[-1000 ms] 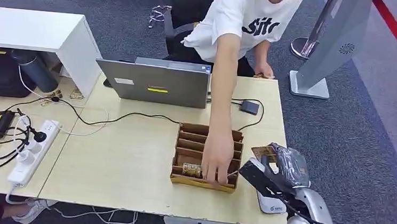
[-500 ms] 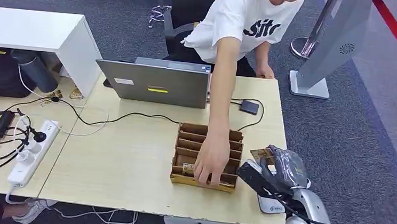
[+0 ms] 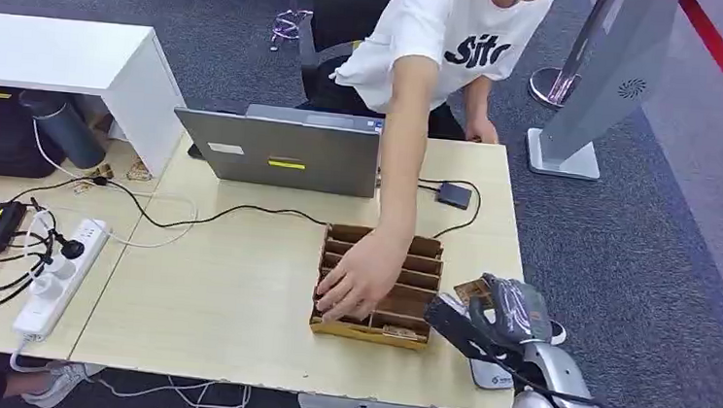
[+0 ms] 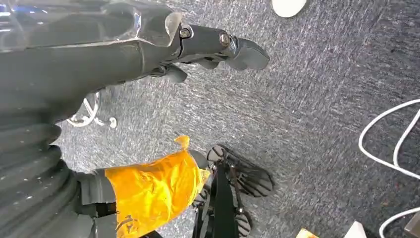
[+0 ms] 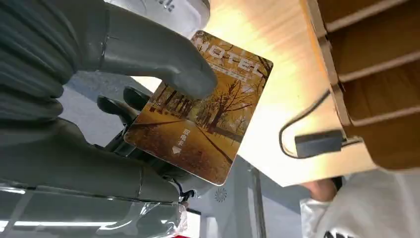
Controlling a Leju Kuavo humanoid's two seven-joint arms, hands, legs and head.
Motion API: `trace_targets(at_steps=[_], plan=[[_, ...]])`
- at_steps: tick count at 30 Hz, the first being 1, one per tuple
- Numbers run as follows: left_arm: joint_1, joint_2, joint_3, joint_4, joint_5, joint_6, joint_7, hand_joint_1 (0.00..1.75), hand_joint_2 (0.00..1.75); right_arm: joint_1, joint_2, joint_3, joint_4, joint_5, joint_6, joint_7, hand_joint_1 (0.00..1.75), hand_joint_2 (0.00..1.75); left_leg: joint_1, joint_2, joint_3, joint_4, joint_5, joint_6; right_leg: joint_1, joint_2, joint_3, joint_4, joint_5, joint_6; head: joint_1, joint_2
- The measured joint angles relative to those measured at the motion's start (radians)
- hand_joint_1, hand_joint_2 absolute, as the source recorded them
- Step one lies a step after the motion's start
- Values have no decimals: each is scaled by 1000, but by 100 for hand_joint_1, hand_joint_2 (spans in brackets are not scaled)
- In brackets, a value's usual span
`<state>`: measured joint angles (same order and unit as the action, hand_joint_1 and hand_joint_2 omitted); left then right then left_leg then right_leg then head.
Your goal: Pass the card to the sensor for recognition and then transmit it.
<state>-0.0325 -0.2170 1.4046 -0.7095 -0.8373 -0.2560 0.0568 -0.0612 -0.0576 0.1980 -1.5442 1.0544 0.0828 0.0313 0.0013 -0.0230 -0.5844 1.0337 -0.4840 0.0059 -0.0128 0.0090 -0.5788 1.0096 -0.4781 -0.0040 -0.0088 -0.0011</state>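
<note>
My right hand (image 3: 505, 318) hovers over the table's front right corner, right of the cardboard box, and pinches a brown hotel card (image 3: 473, 291) with an autumn tree picture; close up, the card (image 5: 198, 106) sits between thumb and dark fingers (image 5: 116, 106). Just under the hand lies a white card sensor (image 3: 491, 372) at the table edge. The slotted cardboard card box (image 3: 412, 257) stands at front centre; a person's hand (image 3: 357, 277) reaches into it. My left hand (image 4: 198, 44) hangs over grey carpet with nothing in it, its fingers stretched out.
A person in a white shirt (image 3: 439, 35) leans over the far side of the wooden table (image 3: 224, 291). A grey laptop (image 3: 279, 149), a small black box (image 3: 454, 195) with cable and a power strip (image 3: 60, 273) are on it. A grey stand (image 3: 602, 77) rises at right.
The person's hand has slid from the box's front right slot toward its left side. My right hand with the card has drifted slightly down.
</note>
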Motion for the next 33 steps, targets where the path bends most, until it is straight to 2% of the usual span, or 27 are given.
trace_targets(at_steps=[20,26,30,33], plan=[[-7,18,5,2,-6,21,0,0,175,-36,-11,27,106,-12,60,28,175,175,0,0,0,0,0,0,0,0,0,0,0,0,0,0],[-7,22,5,3,-5,23,-4,0,175,-30,-20,28,91,-78,21,-41,175,175,0,0,0,0,0,0,0,0,0,0,0,0,0,0],[-6,19,5,4,0,15,-5,0,175,-2,-35,27,8,-113,-37,-110,175,175,0,0,0,0,0,0,0,0,0,0,0,0,0,0],[-6,13,5,3,0,10,-5,0,175,20,-42,22,-76,-109,-76,-132,175,175,0,0,0,0,0,0,0,0,0,0,0,0,0,0]])
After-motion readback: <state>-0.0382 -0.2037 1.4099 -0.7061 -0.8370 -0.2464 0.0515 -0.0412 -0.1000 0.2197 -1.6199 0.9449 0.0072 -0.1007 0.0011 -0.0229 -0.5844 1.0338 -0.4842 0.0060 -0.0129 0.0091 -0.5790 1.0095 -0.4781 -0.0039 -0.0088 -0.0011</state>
